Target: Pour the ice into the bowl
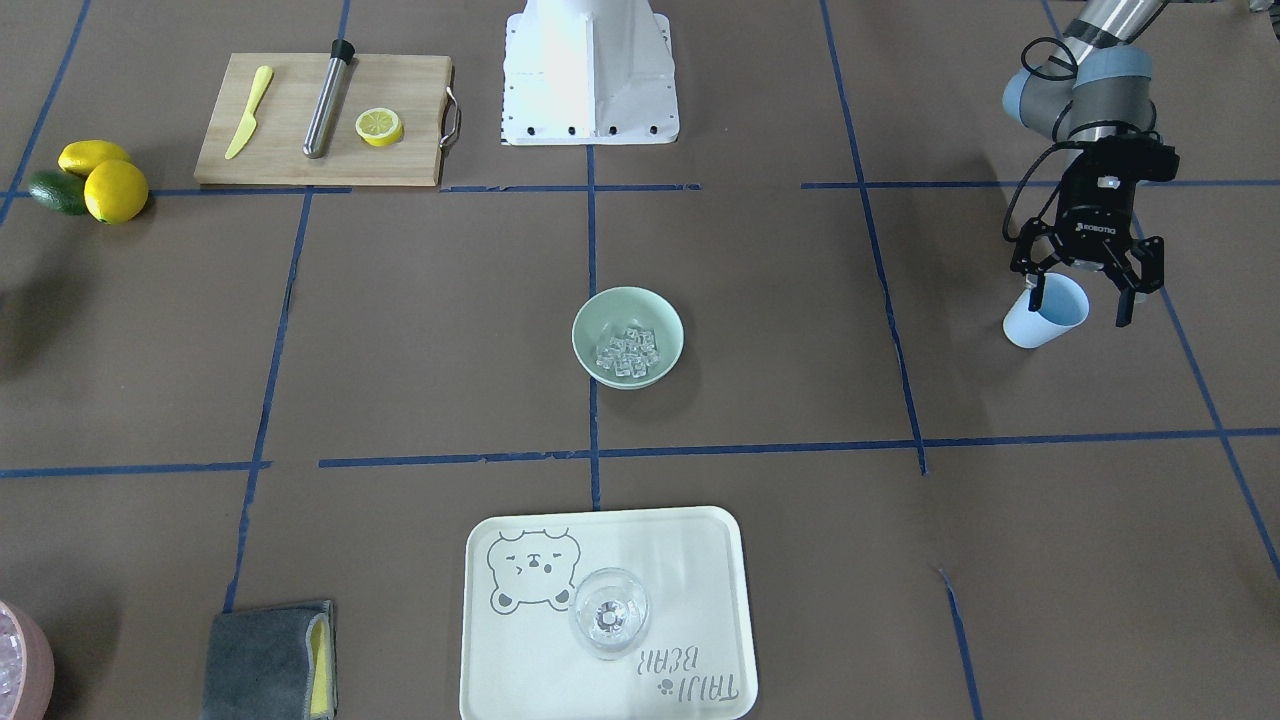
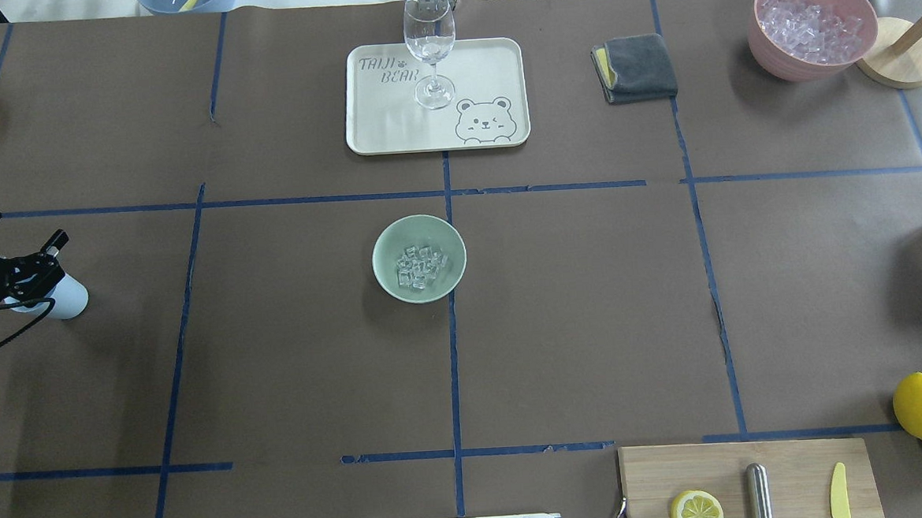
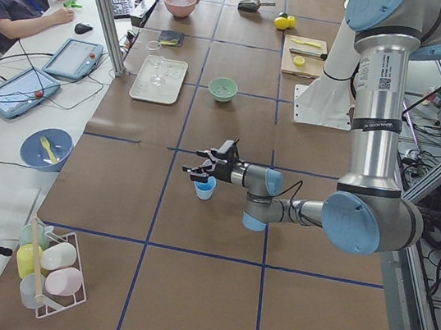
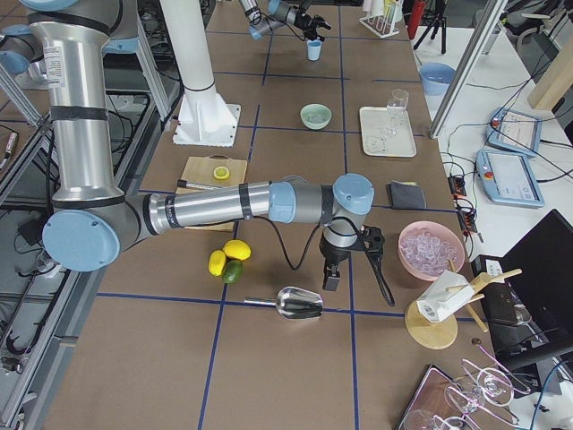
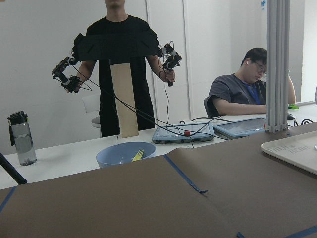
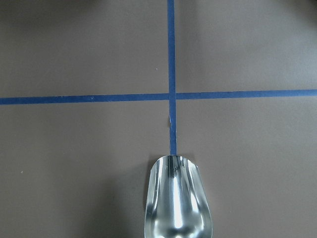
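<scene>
Glassy clear ice cubes (image 1: 628, 352) are lying in the round mint-green bowl (image 1: 598, 312) at mid-table, well apart from the left gripper (image 1: 1078, 312), which is hovering spread-jawed over the light blue cup (image 1: 1028, 326); the right gripper (image 4: 356, 273) is spread too.

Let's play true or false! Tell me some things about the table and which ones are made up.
1. The ice is in the green bowl. True.
2. The wine glass stands on the bear tray. True.
3. The lemon half lies on the tray. False: it lies on the wooden cutting board.
4. The pink bowl is empty. False: it holds ice cubes.
5. The left gripper is open at the light blue cup. True.
</scene>
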